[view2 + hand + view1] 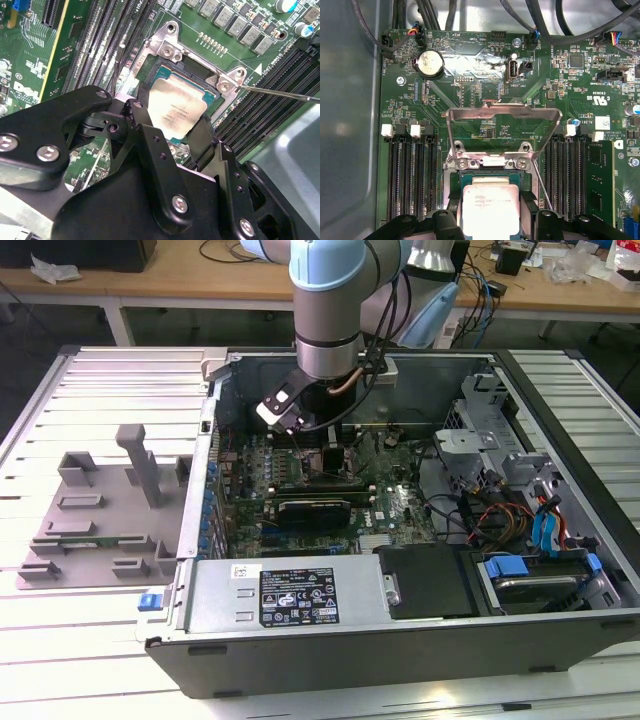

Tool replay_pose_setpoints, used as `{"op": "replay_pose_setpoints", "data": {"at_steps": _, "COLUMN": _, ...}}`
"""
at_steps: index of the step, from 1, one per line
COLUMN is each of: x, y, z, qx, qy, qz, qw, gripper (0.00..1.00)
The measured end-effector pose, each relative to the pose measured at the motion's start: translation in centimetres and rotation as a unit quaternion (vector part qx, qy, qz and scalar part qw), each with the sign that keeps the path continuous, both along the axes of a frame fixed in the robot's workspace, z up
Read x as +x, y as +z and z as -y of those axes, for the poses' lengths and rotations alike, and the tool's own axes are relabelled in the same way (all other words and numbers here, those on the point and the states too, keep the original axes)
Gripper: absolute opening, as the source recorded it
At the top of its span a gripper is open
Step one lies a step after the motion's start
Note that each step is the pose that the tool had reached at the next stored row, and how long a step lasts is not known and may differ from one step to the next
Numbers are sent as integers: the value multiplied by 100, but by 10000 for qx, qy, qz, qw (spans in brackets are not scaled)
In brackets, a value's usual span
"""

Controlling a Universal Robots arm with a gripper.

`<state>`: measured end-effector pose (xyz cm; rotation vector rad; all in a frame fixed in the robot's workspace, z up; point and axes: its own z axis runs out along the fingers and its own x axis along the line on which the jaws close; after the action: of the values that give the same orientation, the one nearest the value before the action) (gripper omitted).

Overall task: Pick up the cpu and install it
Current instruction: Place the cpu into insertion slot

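We see the claw (pixel 169 122) gripping the cpu (pixel 175 107), its two black fingers (pixel 137 117) pressed on opposite edges and parted only as wide as the chip. The cpu lies between the fingertips, just over the open socket (pixel 150 70), whose metal bracket (pixel 502 116) stands raised beyond the claw. We cannot tell whether it is seated.

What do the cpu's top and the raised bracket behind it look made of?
The cpu: silvery-grey metal top with a dull, brushed-looking sheen; its thin pale rim could be board material, hard to tell. The bracket: bare bright metal, probably stamped steel, judging by its gleam and thin bent edges.
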<state>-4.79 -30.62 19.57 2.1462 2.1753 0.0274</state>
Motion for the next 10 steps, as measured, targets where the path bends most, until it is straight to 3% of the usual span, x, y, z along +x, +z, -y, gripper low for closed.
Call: {"op": "replay_pose_setpoints", "data": {"at_steps": 10, "x": -14, "y": -1, "z": 14, "qx": 8, "qy": -29, "qz": 1, "qw": 10000, "gripper": 55}}
